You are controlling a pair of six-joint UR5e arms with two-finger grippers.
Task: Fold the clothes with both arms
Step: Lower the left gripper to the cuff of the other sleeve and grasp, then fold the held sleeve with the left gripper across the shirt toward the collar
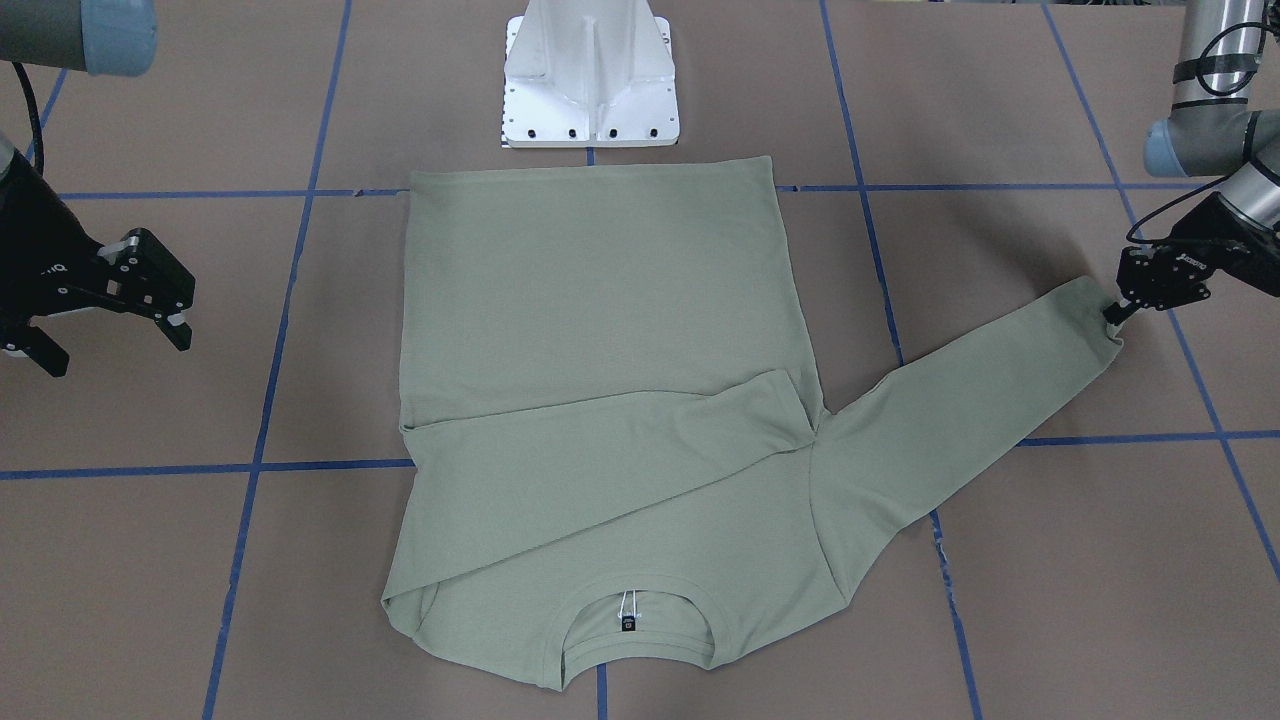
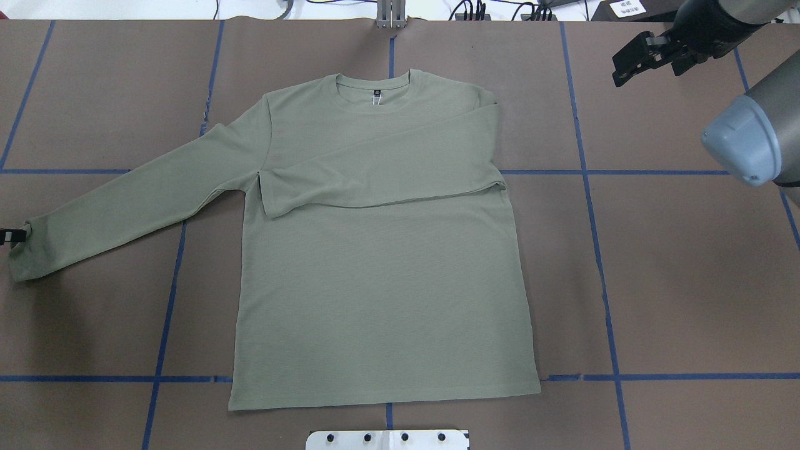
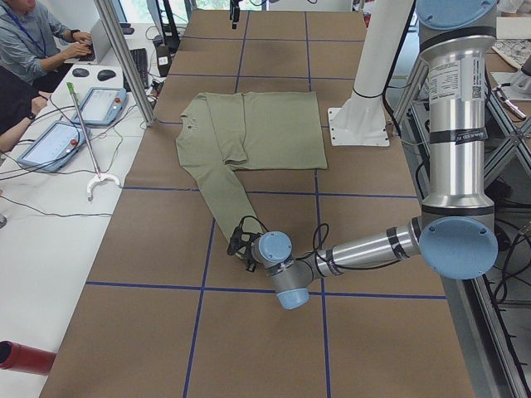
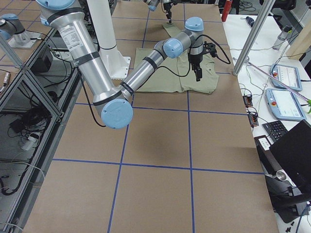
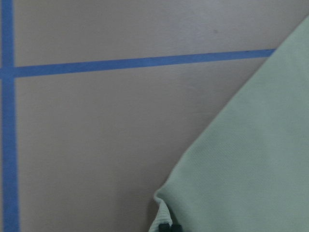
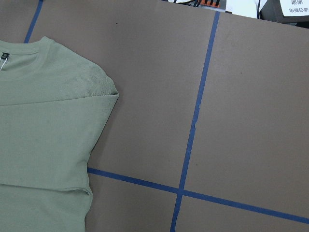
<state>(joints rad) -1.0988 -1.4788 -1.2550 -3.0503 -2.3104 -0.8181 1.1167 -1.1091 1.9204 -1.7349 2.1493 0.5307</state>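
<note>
On the counter [image 2: 687,281] the shirt [image 2: 381,300] lies flat, outstretched sleeve [image 2: 125,206] pointing its long axis at the left jaws, apparently clamped on the cuff [image 2: 25,253]; right jaws apart, well away beyond the folded sleeve [image 2: 387,169].

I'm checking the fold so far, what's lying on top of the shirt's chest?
One sleeve of the shirt lies folded across its chest, cuff near the opposite armpit. The chest fabric beneath is covered and cannot be seen.
</note>
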